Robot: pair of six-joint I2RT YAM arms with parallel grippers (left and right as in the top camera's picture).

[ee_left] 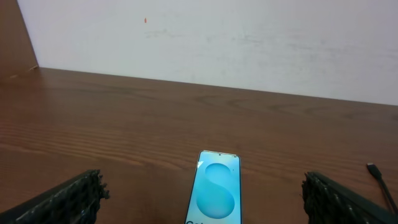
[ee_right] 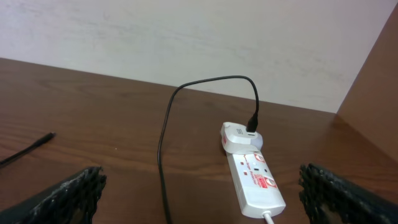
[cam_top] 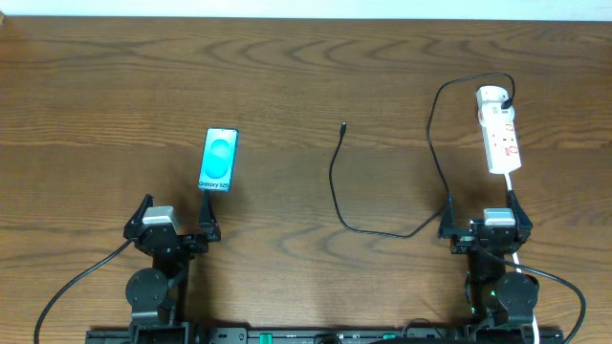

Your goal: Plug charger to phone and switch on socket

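The phone [cam_top: 219,160] lies flat on the wooden table, cyan screen up, just ahead of my left gripper [cam_top: 174,224]; it also shows in the left wrist view [ee_left: 216,191]. The black charger cable [cam_top: 337,182] loops across the table; its free connector tip [cam_top: 343,126] lies apart from the phone. Its other end is at a white plug adapter [cam_top: 491,96] in the white socket strip [cam_top: 501,136]. In the right wrist view the socket [ee_right: 254,182] lies ahead of my right gripper [cam_top: 485,225]. Both grippers are open and empty.
The socket's white cord [cam_top: 517,256] runs back past the right arm. A pale wall [ee_left: 211,43] stands beyond the table's far edge. The cable's connector tip also shows at the right edge of the left wrist view [ee_left: 373,168].
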